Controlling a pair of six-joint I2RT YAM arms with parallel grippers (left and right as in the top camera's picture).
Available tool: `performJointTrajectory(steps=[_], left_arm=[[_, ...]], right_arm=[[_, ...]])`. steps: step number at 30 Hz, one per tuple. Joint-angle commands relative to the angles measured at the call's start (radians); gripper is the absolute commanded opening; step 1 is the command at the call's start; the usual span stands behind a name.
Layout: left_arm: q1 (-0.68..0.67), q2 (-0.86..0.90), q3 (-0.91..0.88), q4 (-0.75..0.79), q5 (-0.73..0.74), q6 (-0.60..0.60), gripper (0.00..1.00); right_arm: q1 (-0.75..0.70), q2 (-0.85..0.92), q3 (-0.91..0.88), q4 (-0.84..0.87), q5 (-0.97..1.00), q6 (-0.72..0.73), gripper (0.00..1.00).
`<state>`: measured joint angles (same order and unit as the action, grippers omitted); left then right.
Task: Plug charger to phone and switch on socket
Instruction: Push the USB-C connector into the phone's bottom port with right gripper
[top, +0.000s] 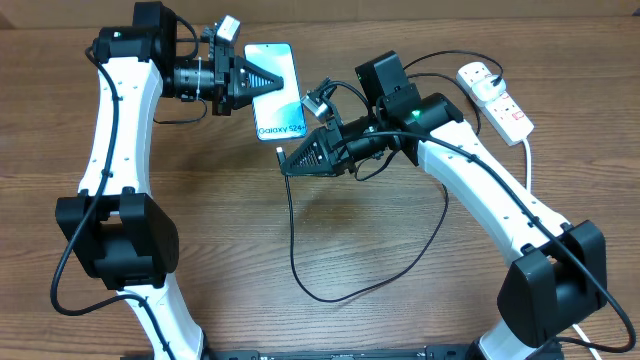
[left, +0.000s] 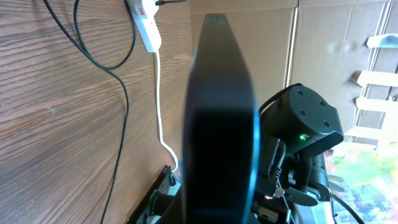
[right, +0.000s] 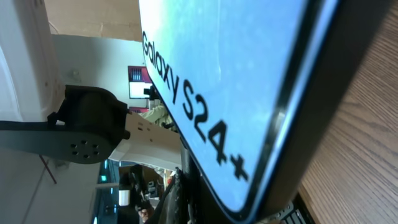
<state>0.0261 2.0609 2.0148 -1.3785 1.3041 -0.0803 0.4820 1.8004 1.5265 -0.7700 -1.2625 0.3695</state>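
The phone (top: 277, 98), with its light blue "Galaxy S24+" screen, is held up off the table by my left gripper (top: 262, 82), which is shut on its upper end. My right gripper (top: 287, 158) is shut on the connector end of the charger (top: 292, 230), right at the phone's lower edge; I cannot see whether the tip is in the port. The black cable loops over the table and runs back to the socket (top: 495, 95), a white strip at the far right. The left wrist view shows the phone's dark edge (left: 221, 112). Its screen (right: 217, 81) fills part of the right wrist view.
The socket's thick white cord (top: 527, 170) runs down the right side of the table, also seen as the white cord (left: 158, 93) in the left wrist view. The charger's slack lies in a wide loop (top: 340, 295) on the wood between the two arms.
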Motion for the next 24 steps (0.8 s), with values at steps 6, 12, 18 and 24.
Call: performJointTrajectory(steps=[6,12,18,24], left_arm=[[-0.014,-0.006,0.001,0.002,0.045,-0.021,0.04],[-0.014,-0.006,0.001,0.002,0.044,-0.009,0.04],[-0.014,-0.006,0.001,-0.005,0.023,-0.010,0.04],[-0.014,-0.006,0.001,-0.005,0.023,-0.010,0.04]], right_arm=[[-0.021,-0.005,0.018,0.007,-0.003,-0.002,0.04],[-0.024,-0.005,0.018,0.015,-0.026,0.001,0.04],[-0.024,-0.005,0.018,0.029,-0.026,0.025,0.04],[-0.024,-0.005,0.018,0.028,-0.041,0.024,0.04]])
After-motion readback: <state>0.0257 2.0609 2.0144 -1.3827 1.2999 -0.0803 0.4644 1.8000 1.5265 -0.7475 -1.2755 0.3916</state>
